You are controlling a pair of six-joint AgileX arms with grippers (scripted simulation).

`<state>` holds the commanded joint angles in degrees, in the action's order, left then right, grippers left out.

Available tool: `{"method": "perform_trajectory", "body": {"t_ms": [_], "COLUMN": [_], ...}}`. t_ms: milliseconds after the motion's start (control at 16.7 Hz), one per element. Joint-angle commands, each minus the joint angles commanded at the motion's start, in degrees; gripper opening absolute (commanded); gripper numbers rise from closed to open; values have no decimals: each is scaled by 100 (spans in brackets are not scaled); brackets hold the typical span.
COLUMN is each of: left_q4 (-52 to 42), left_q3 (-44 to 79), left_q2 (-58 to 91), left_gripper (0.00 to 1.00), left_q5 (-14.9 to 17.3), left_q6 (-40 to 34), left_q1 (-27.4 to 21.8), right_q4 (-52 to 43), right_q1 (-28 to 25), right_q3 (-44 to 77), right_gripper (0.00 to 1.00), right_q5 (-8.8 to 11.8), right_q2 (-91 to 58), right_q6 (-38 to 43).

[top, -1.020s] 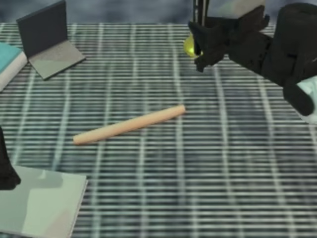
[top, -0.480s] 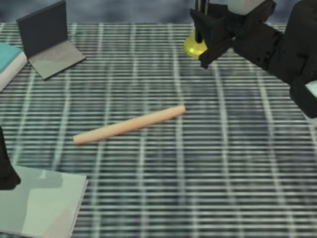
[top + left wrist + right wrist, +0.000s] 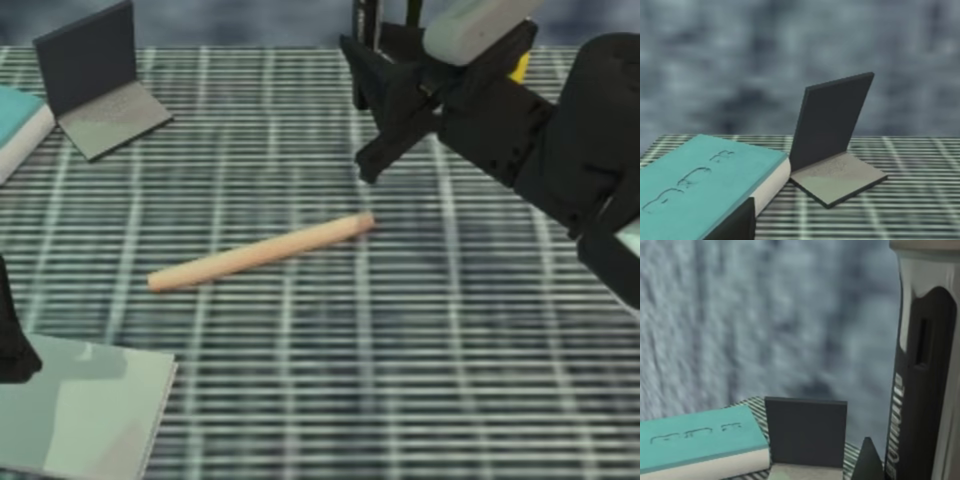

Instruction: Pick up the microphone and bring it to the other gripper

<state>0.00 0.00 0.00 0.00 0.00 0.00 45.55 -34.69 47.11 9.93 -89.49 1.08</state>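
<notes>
My right gripper [image 3: 375, 110] hangs over the back of the table, right of centre. In the right wrist view the microphone [image 3: 920, 390] stands upright against one fingertip [image 3: 867, 462]: a black handle with a slot and lettering and a pale top. The jaws look shut on it, and it is clear of the table. In the top view the arm's bulk hides most of it. The other gripper, my left gripper [image 3: 12, 345], is parked at the left edge above its pale boxy segment [image 3: 85, 410]. One of its fingers [image 3: 740, 222] shows wide to the side, so it is open.
A long tan wooden rod [image 3: 262, 252] lies slanted at mid-table. A dark open laptop [image 3: 95, 85] and a teal book [image 3: 15, 120] sit at the back left. A bit of yellow bell [image 3: 518, 66] peeks out behind the right arm.
My right arm has risen and swung left, looming larger in the top view. It now covers the spot where the yellow bell showed beside the gripper. The left arm and the rod have not moved.
</notes>
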Motion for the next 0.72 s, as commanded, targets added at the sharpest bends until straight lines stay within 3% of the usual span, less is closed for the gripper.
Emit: {"method": "perform_trajectory", "body": {"t_ms": [120,720], "left_q4": [0,5], "left_q3": [0,7], "left_q2": [0,8], "left_gripper": [100,100], "left_q5": [0,8], "left_q6": [0,0], "left_q1": [0,-3], "right_q4": [-19,-19], "right_q1": [-130,-130], "right_q3": [-72,-72], "right_gripper": [0,0], "right_q5": [-116,-116], "right_q2": [132,132], "right_q6": [-2,-2]}}
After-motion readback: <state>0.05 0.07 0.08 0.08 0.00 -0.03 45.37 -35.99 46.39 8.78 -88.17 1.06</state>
